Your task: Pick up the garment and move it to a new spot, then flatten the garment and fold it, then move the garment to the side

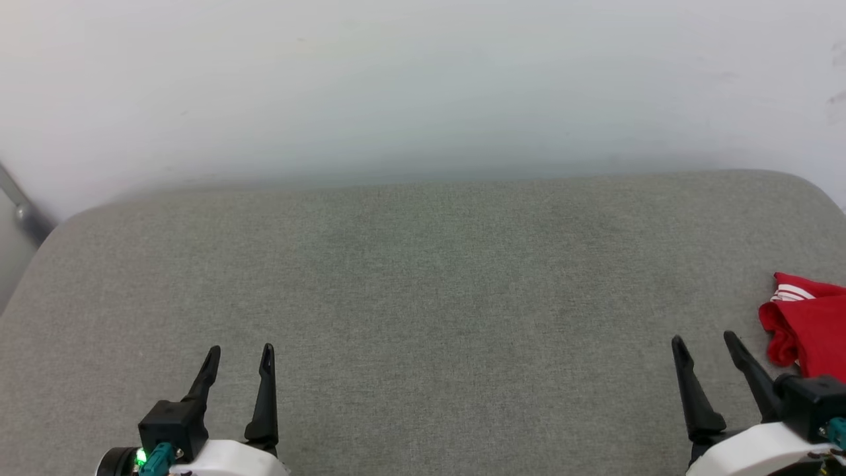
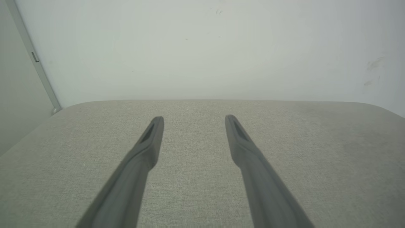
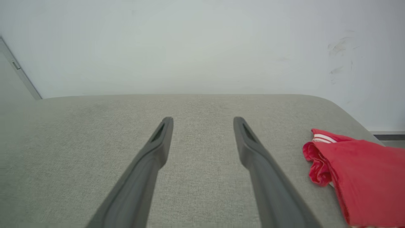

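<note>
Grey cushion [image 1: 423, 277] against white wall [image 1: 423, 79], garment [image 1: 809, 330] at its right edge; both arms' jaws gape empty.

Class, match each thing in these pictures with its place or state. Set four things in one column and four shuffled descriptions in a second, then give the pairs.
1 garment
2 left pincer
3 right pincer
4 wall

A open, beside the red cloth
B pale, behind the grey cushion
C red, at the cushion's right edge
D open, over bare cushion at the lower left

Pairs: 1-C, 2-D, 3-A, 4-B
</note>
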Motion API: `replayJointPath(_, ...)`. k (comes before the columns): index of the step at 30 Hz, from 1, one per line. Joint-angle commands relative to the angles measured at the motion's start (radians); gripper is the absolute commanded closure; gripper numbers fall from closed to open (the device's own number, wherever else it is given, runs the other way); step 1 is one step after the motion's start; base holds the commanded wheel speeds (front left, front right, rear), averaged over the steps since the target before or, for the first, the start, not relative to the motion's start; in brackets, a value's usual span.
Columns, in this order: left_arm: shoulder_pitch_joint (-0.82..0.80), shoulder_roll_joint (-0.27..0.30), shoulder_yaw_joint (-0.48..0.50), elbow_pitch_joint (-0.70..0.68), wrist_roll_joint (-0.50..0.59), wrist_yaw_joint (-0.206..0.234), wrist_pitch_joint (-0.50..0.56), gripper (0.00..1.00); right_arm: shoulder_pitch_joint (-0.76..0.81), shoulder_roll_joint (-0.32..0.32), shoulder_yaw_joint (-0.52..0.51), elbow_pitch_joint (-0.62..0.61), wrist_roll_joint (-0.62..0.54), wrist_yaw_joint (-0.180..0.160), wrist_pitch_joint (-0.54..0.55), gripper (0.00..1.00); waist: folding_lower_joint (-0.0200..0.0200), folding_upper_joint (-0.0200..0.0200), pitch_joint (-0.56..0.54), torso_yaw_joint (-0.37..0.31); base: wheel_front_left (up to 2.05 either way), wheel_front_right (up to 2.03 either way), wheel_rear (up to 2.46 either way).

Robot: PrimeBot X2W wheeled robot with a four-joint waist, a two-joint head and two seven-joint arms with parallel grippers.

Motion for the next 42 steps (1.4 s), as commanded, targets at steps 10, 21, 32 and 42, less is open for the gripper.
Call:
replayJointPath(10,0.014,-0.029,0.012,0.030,0.012,-0.031,-0.007,0.00,0.073,0.027,0.004,-0.099,-0.002,0.000,0.058,0.00,0.0002,0.0000,-0.020,0.005,0.00,0.00,0.00)
replayJointPath(21,0.008,-0.050,0.033,0.042,0.030,-0.050,-0.006,0.00,0.071,0.032,0.003,-0.104,0.002,0.000,0.072,0.00,0.0002,0.0000,-0.018,0.004,0.00,0.00,0.00)
replayJointPath(32,0.016,-0.078,0.053,0.068,-0.038,-0.074,0.021,1.00,0.056,0.028,0.005,-0.055,0.086,0.000,0.067,1.00,0.0003,0.0000,-0.015,0.005,0.00,0.00,0.00)
replayJointPath(42,-0.005,-0.113,0.112,0.091,-0.185,-0.124,0.066,1.00,0.016,0.023,0.003,-0.002,0.284,0.000,0.065,1.00,0.0003,0.0000,-0.010,0.008,0.00,0.00,0.00)
